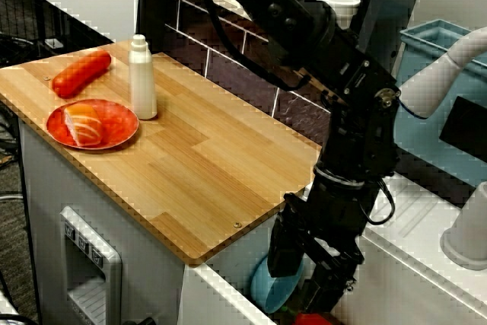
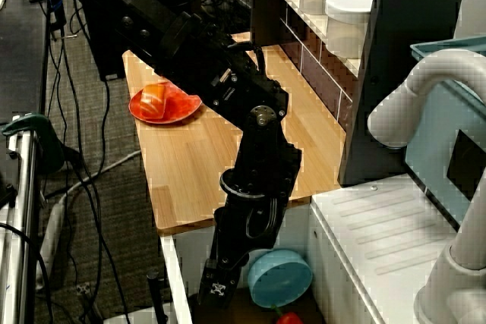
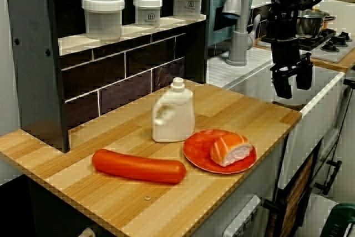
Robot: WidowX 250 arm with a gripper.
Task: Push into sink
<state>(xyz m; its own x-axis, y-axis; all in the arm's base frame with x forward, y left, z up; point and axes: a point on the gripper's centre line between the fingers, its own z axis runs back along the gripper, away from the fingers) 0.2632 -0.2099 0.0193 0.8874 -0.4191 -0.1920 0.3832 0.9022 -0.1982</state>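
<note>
The sink (image 1: 217,291) is a white-rimmed recess just past the right end of the wooden counter; its rim also shows in the side view (image 2: 165,262) and in the low view along the counter (image 3: 320,89). My black gripper (image 1: 303,285) reaches down into it at a slight tilt, open, with nothing between its fingers (image 3: 282,88). A blue bowl (image 1: 275,288) lies tilted in the sink right beside the fingers, in the side view to their right (image 2: 281,277). A small red thing (image 2: 288,318) lies on the sink floor below the bowl. I cannot tell whether the gripper (image 2: 218,292) touches the bowl.
The wooden counter (image 1: 213,165) carries a red plate (image 1: 114,123) with a piece of salmon sushi, a red sausage (image 1: 81,72) and a white bottle (image 1: 141,78). A dark shelf with jars (image 3: 103,16), a grey faucet (image 3: 239,20), a teal crate (image 1: 437,97) and a stove (image 3: 333,45) surround the sink.
</note>
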